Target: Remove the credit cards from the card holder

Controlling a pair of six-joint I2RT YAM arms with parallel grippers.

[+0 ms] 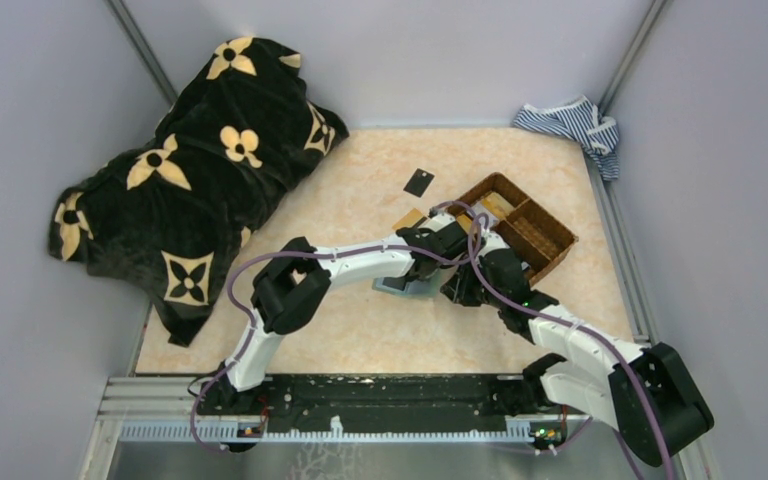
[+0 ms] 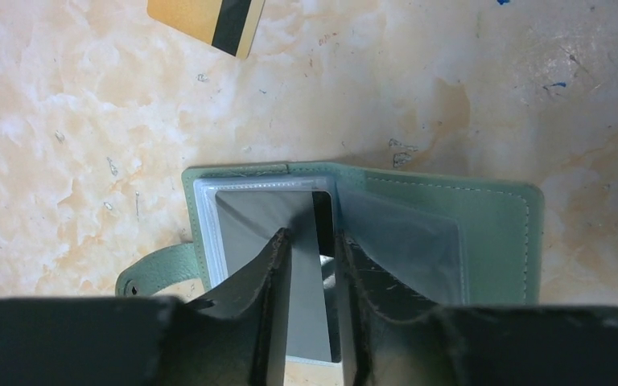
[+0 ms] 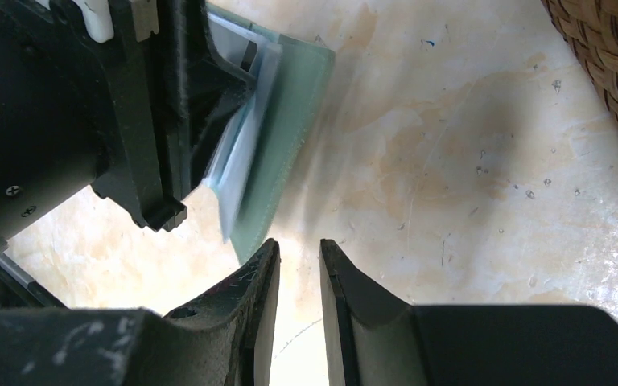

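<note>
The sage-green card holder [image 2: 491, 233] lies open on the marble table, its clear sleeves showing. A pale grey credit card [image 2: 257, 217] sits in the left sleeve. My left gripper [image 2: 314, 236] stands right over it, jaws a narrow gap apart, one fingertip over the card's grey face, the other by its dark-striped right edge. From the right wrist the card holder [image 3: 290, 104] appears blurred under the left arm's fingers, its pale sleeve edges [image 3: 237, 173] fanned up. My right gripper [image 3: 298, 243] hovers just beside its corner, slightly open and holding nothing. Both grippers [image 1: 430, 262] [image 1: 460, 290] meet at the card holder [image 1: 400, 287].
A gold card with a dark stripe [image 2: 205, 20] lies just beyond the wallet, and a loose black card [image 1: 419, 182] farther back. The brown woven divided basket [image 1: 520, 225] stands close on the right. A black patterned blanket [image 1: 190, 170] fills the left; a striped cloth [image 1: 572, 125] sits back right.
</note>
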